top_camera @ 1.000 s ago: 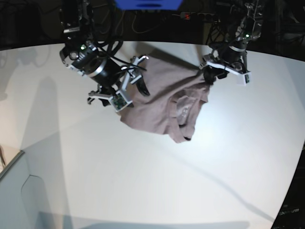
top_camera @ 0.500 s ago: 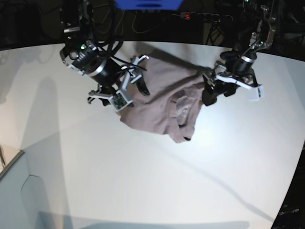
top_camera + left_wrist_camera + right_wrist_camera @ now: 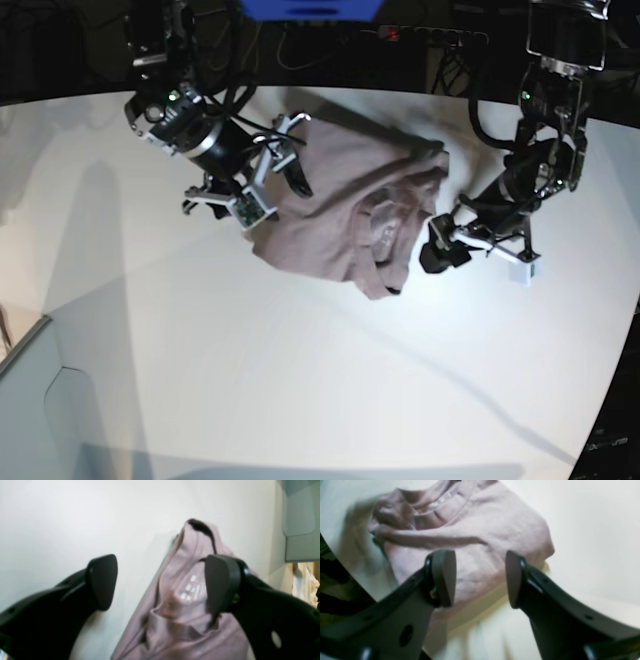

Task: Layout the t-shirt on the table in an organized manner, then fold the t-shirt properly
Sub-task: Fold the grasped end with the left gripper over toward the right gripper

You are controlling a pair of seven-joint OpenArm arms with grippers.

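On the far half of the table (image 3: 300,380), a little right of centre in the base view, the t-shirt (image 3: 345,215) lies in a crumpled heap, not spread flat. Its neck opening faces up near the heap's right side, with a pale label (image 3: 385,228) showing inside, and a fold of cloth juts toward the near edge just below it. The far right corner of the heap bunches into ridges.

The left gripper (image 3: 447,243) hangs just right of the shirt, low over the white surface, its jaws spread wide with nothing between them. In the left wrist view the two dark fingers (image 3: 102,580) stand well apart; bare table fills the left part of the gap and the shirt the right, with the label just left of the right-hand finger and the collar behind it. Whether that finger touches the cloth cannot be told.

The right gripper (image 3: 285,160) sits over the heap's far left edge in the base view. Its jaws also stand apart, and the right wrist view shows the shirt's smooth back lying below the gap between them, not pinched. The collar lies at the top of that view, with a long crease running across the cloth beneath it.

A pale grey panel (image 3: 40,420) occupies the near left corner.
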